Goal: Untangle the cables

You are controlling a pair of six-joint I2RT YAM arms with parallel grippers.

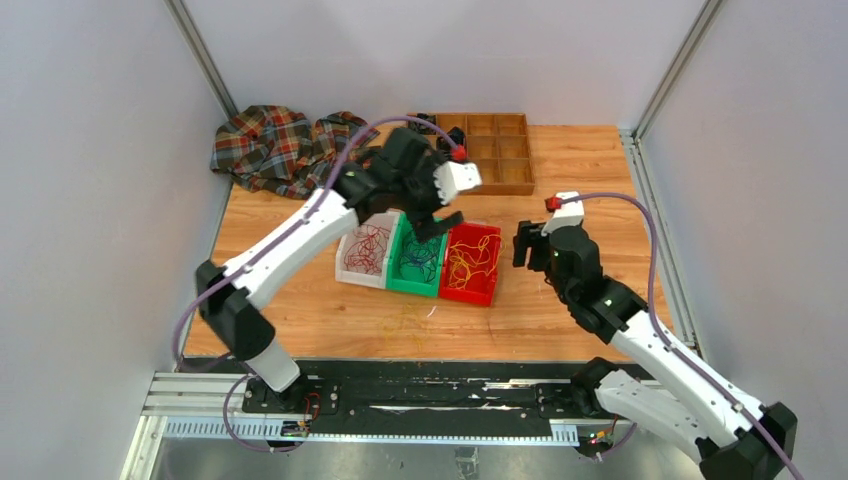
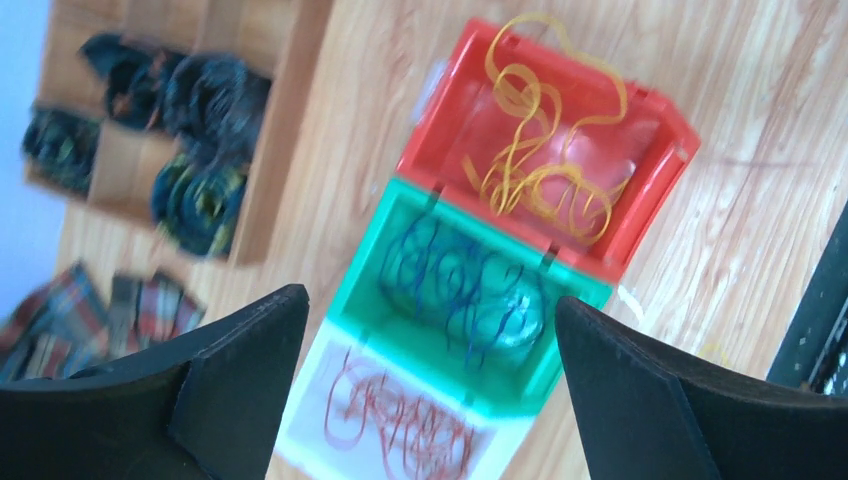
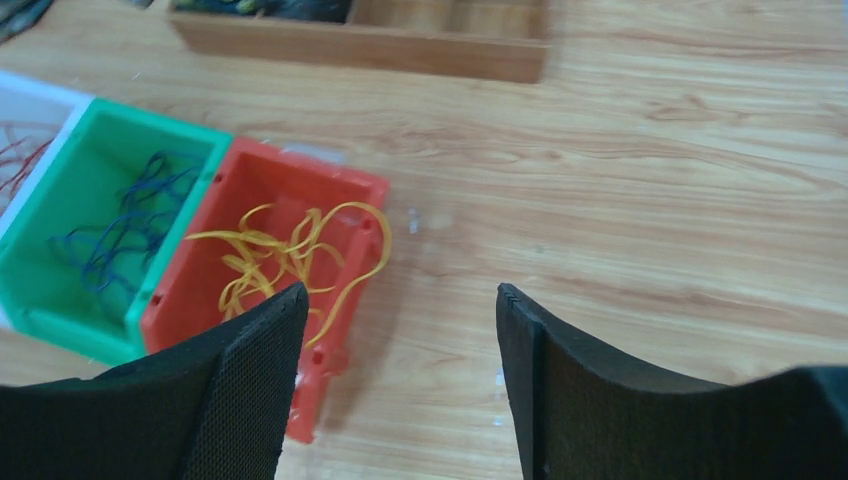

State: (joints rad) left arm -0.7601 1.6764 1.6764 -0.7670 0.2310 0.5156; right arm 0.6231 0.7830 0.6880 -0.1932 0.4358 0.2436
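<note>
arm bases on the black rail (image 1: 400, 395) sit nearest, with both grippers out over the table (image 1: 300, 310). left gripper (image 1: 428, 222) hangs over the green bin (image 1: 412, 288), jaws wide, nothing between them. right gripper (image 1: 522, 246) hovers just right of the red bin (image 1: 468, 295), jaws also wide and empty. cables are split by colour: red cables (image 1: 367, 248) in the white bin (image 1: 343, 264), blue cables (image 1: 420, 258) in green, yellow cables (image 1: 472, 262) in red. reads as late sorting, near done. next move likely needs a low, narrow pinch on the faint stray strands (image 1: 405, 318) just near of the bins, though they're too small to confirm. right wrist view shows a yellow loop hanging over the bin rim. left wrist view shows black coils (image 2: 205, 190) in the wooden tray (image 2: 285, 130). the top and left wrist views show the plaid cloth (image 1: 270, 150).
</note>
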